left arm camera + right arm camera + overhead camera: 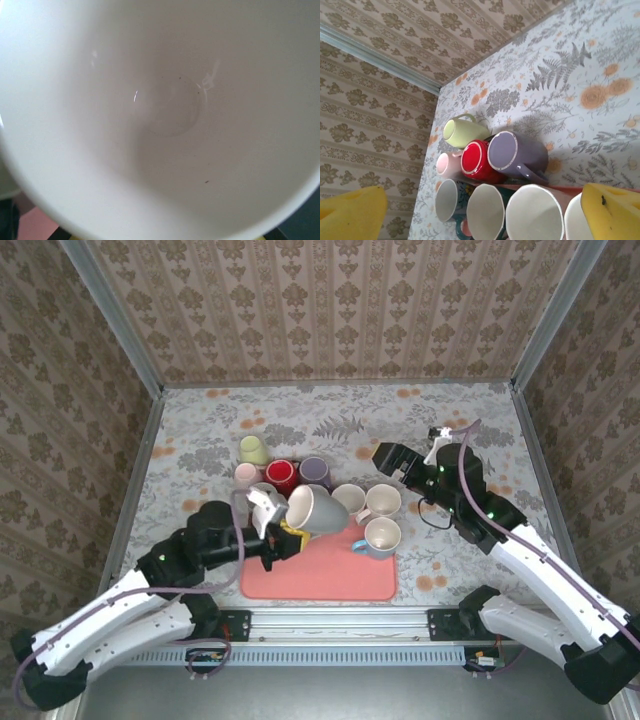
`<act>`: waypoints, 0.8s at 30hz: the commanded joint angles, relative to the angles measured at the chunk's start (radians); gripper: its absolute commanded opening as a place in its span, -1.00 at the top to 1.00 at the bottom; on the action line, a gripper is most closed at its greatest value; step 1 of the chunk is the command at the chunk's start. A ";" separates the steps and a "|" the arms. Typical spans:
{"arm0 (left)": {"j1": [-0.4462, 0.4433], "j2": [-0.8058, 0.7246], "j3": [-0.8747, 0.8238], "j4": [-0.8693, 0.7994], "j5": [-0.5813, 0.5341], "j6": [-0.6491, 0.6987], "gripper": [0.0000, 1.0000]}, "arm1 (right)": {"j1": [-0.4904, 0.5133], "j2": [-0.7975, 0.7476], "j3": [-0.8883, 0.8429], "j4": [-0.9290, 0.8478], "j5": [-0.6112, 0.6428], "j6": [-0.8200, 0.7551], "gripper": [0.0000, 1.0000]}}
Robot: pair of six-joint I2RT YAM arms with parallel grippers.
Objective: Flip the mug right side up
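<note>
The mug is off the worktop, tipped on its side above the far middle part of the pink mat. It is grasped by the left gripper, whose yellow pads appear clamped at the rim. The long axis runs roughly from left to right. The mouth faces back toward the left gripper, so the left wrist view looks straight into the pale interior, and the base points away toward the right. To stand it upright, the base probably has to swing down and the mouth up. The left arm is clearly the one placed to do this.

The right gripper hangs well apart on the far right, with its yellow pads spread wide and holding nothing.

Other mugs crowd in close:
- A white mug sits just beside the held one, with two more to its right.
- A red mug, a purple mug, a pink mug and a green mug are clustered behind.

The bare near part of the mat looks like the safest place to set the mug down.
</note>
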 commanded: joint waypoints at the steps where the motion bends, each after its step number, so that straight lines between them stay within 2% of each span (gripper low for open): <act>1: -0.097 -0.005 0.043 -0.062 -0.137 0.136 1.00 | -0.004 -0.022 0.042 -0.084 0.031 -0.096 -1.00; 5: -0.258 0.050 0.060 -0.108 -0.259 0.176 1.00 | -0.004 -0.028 0.048 -0.113 0.033 -0.134 -1.00; 7: -0.290 0.101 0.077 -0.155 -0.280 0.180 1.00 | -0.005 -0.033 0.051 -0.120 0.034 -0.147 -1.00; 17: -0.310 0.166 0.028 -0.123 -0.285 0.149 1.00 | -0.010 -0.022 0.086 -0.153 0.048 -0.222 -1.00; 24: -0.310 0.244 0.027 -0.142 -0.393 0.138 1.00 | -0.015 -0.020 0.092 -0.151 0.033 -0.233 -1.00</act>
